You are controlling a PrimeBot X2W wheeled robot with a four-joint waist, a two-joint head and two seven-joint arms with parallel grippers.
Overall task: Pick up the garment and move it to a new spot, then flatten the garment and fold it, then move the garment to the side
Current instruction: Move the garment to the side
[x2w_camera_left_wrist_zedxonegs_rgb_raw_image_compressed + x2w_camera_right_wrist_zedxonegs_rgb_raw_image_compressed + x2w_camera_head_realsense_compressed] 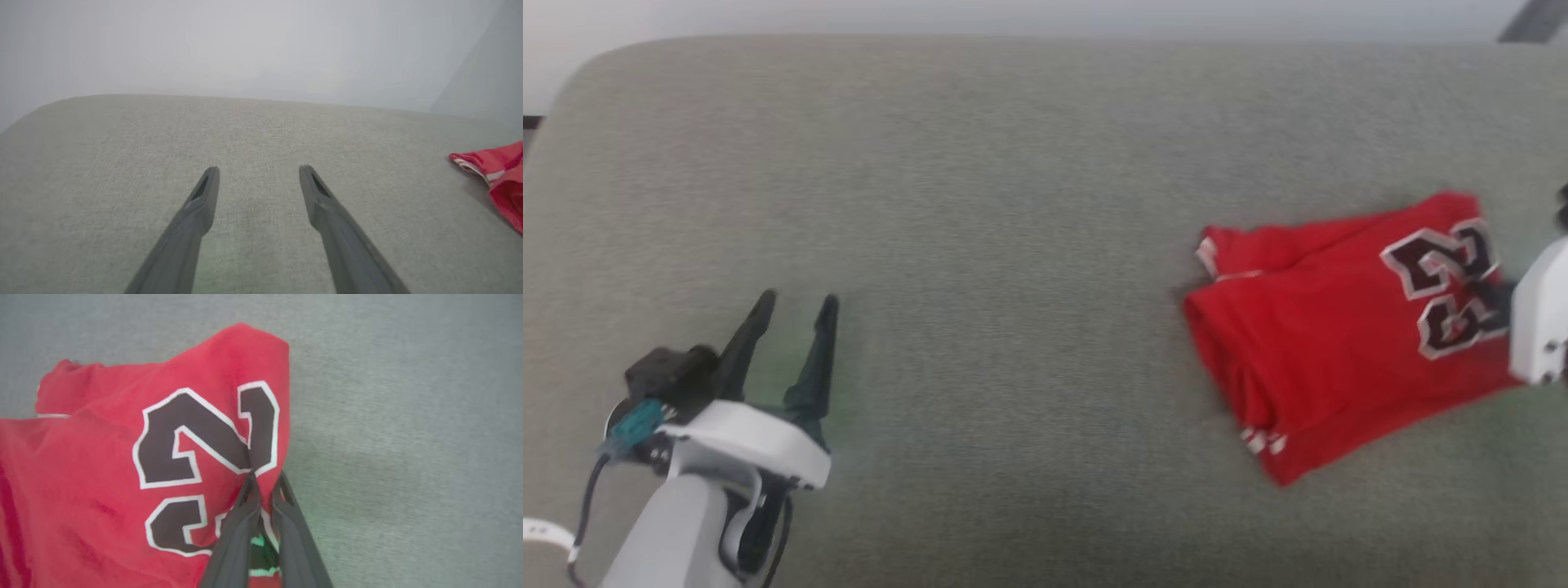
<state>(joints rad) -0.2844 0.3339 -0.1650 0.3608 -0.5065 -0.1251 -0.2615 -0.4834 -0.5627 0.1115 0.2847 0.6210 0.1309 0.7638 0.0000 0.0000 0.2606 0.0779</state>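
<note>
The right gripper (264,478), jaws pinching only the garment's (94,465) edge, could drag its fold open; left gripper (798,299) gapes empty.

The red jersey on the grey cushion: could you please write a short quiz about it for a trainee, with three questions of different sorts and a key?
1. True or false: the left hand is open and does not touch the jersey.
2. Where does the right hand pinch the jersey? A) at the edge beside the number; B) at the striped trim; C) nowhere, it is open.
3. Fill in: in the head view, the folded jersey lies toward the ____ side of the grey cushion.
Key: 1 true; 2 A; 3 right.
</note>
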